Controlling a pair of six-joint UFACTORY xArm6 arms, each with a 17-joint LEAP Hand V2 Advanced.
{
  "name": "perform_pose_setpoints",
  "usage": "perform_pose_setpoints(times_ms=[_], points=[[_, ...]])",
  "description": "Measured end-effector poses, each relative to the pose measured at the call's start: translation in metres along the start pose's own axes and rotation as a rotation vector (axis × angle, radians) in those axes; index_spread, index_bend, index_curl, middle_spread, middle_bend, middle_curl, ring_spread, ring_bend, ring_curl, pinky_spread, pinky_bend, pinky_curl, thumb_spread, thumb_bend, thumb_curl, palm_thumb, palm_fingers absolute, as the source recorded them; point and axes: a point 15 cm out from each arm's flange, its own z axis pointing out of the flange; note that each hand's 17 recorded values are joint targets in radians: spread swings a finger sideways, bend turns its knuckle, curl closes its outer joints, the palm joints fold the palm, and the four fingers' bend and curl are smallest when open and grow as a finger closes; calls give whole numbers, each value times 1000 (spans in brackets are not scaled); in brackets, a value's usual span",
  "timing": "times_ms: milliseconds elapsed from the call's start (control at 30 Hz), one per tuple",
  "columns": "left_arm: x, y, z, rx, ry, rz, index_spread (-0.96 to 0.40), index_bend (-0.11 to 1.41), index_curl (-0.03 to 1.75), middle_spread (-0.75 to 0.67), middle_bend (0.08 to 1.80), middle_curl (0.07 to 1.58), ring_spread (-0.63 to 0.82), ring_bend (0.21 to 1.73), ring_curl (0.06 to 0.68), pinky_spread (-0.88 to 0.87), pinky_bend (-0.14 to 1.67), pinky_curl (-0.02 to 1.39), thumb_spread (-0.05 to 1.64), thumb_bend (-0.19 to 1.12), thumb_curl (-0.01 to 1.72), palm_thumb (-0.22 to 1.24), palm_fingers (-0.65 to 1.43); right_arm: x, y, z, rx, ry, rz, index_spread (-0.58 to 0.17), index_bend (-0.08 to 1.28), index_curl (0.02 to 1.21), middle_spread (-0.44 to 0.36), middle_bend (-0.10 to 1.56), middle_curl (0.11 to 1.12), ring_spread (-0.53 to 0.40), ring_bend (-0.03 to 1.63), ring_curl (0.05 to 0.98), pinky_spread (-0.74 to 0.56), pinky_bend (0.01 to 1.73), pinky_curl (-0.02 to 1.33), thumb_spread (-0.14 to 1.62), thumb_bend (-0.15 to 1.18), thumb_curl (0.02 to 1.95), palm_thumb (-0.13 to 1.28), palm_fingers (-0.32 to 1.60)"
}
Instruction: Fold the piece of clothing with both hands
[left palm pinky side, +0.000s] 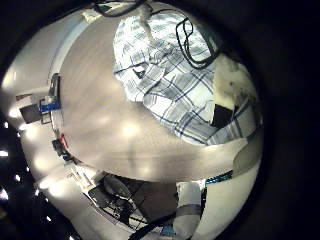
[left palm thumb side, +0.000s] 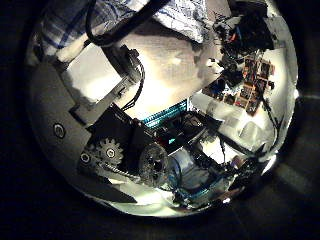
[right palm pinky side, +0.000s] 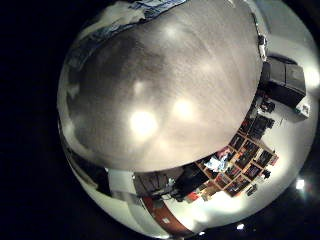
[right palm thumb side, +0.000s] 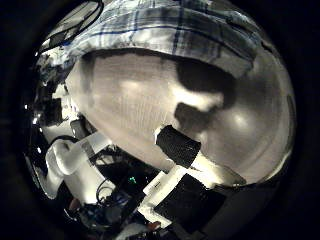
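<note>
plaid shirt (left palm pinky side: 175, 80) lies rumpled on the surface (left palm pinky side: 110, 130), unfolded; left hand (left palm thumb side: 110, 90) and right hand (right palm thumb side: 180, 148) states unclear, folding remains.

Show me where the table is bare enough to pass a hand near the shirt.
The tabletop is bare beside the plaid shirt's edge, a wide stretch beneath the right hand's palm. The left palm views show the shirt spread and rumpled close by, so that side is crowded.
</note>
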Motion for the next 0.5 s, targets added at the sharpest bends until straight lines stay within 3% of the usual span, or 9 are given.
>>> perform_pose_setpoints(times_ms=[67, 200, 233, 267, 367, 500], points=[[0, 2, -2, -1, 0, 3, -686, 451, 1114, -587, 975, 1065, -451, 1449, 530, -583, 1210, 756, 1067, -15, 547, 912, 943, -6, -2, 4, -10, 7, -5, -296, 185, 327, -189, 465, 437, -259, 911, 265, -4, 805, 18, 1087, -13, 323, 464, 470], [-2, 7, -6, -2, -3, 5, -701, 428, 1172, -596, 970, 1087, -448, 1457, 529, -585, 1212, 766, 1067, -15, 553, 911, 938, -15, -5, 6, -25, 18, -13, -382, 218, 347, -260, 510, 471, -309, 1040, 302, -298, 1037, 59, 1085, 44, 383, 653, 943], [-2, 9, -7, -4, -3, 5, -704, 422, 1185, -599, 968, 1092, -448, 1458, 528, -586, 1211, 768, 1067, -18, 552, 905, 938, -15, -6, 5, -23, 18, -9, -400, 228, 370, -274, 522, 489, -312, 1057, 326, -345, 1075, 86, 1084, 44, 392, 679, 972], [-3, 11, -7, -10, -4, 6, -706, 417, 1198, -601, 966, 1096, -447, 1457, 526, -589, 1211, 768, 1067, -17, 553, 903, 937, -14, -8, 4, -16, 18, -4, -418, 291, 403, -288, 582, 520, -307, 1077, 343, -367, 1095, 102, 1091, 70, 410, 743, 1121], [-4, 16, -8, -20, -3, 13, -713, 401, 1233, -609, 957, 1106, -445, 1458, 523, -594, 1209, 771, 1067, -16, 555, 901, 938, -10, -12, -2, 7, 24, 17, -459, 478, 515, -304, 731, 607, -292, 1116, 397, -377, 1192, 174, 1097, 75, 438, 813, 1272], [-3, 21, -11, -18, -1, 19, -719, 378, 1273, -618, 946, 1117, -445, 1455, 520, -599, 1204, 775, 1067, -15, 558, 899, 941, 1, -13, -19, 53, 57, 21, -454, 715, 653, -275, 934, 706, -258, 1201, 456, -317, 1316, 250, 1111, 72, 470, 879, 1305]])
